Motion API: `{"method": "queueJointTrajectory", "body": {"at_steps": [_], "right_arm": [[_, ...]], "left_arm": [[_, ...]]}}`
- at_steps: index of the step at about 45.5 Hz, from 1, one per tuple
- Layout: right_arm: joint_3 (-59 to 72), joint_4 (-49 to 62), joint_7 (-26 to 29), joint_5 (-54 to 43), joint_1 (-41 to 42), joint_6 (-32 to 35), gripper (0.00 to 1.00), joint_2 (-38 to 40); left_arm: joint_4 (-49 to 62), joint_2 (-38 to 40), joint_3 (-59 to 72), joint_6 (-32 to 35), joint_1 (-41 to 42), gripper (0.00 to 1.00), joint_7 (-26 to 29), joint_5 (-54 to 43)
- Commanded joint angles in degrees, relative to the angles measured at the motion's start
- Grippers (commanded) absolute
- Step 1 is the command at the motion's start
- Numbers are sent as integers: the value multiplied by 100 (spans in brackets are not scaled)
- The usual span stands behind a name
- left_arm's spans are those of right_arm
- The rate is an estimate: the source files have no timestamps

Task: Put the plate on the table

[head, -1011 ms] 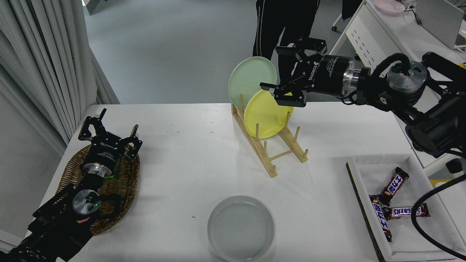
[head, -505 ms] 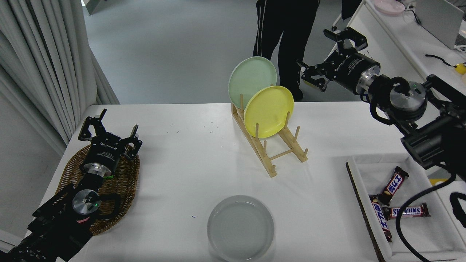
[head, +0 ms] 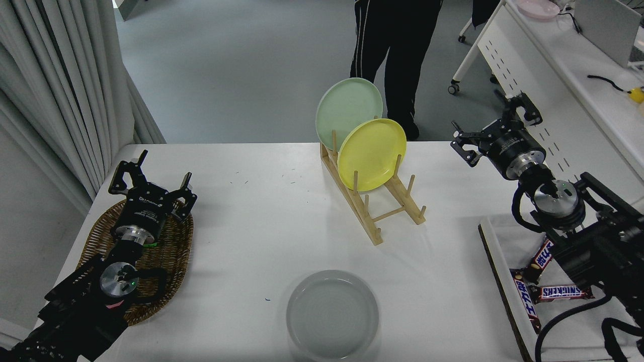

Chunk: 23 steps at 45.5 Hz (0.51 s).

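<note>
The light grey plate [head: 332, 315] lies flat on the white table [head: 261, 221] near its front edge, with nothing touching it. My right gripper [head: 495, 128] is open and empty over the table's far right corner, well away from the plate. My left gripper [head: 151, 176] is open and empty, parked at the lower left above a wicker basket.
A wooden rack [head: 375, 201] at the table's back holds a pale green plate [head: 348, 111] and a yellow plate [head: 371, 153] upright. A white tray [head: 518, 231] with snack bars [head: 558, 291] sits at the right. The wicker basket [head: 171, 246] is at the left. A person [head: 392, 45] stands beyond the table.
My right gripper has pulled back from beside the rack's plates, swinging right and down toward the table's far right corner. The grey plate and the left arm have not moved.
</note>
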State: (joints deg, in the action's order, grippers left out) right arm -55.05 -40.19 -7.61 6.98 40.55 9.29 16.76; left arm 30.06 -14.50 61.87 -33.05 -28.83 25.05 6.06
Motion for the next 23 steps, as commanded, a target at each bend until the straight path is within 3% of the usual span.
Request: {"method": "queueJointTrajectory", "body": {"at_steps": [1, 23], "right_arm": [[-497, -138, -276, -566, -679, 248, 100, -164], [-920, -103, -601, -830, -1514, 1057, 100, -332]], "left_arm": [[8, 0, 0, 0, 0, 100, 0, 1], [-1, 0, 0, 0, 0, 100, 0, 1]]}}
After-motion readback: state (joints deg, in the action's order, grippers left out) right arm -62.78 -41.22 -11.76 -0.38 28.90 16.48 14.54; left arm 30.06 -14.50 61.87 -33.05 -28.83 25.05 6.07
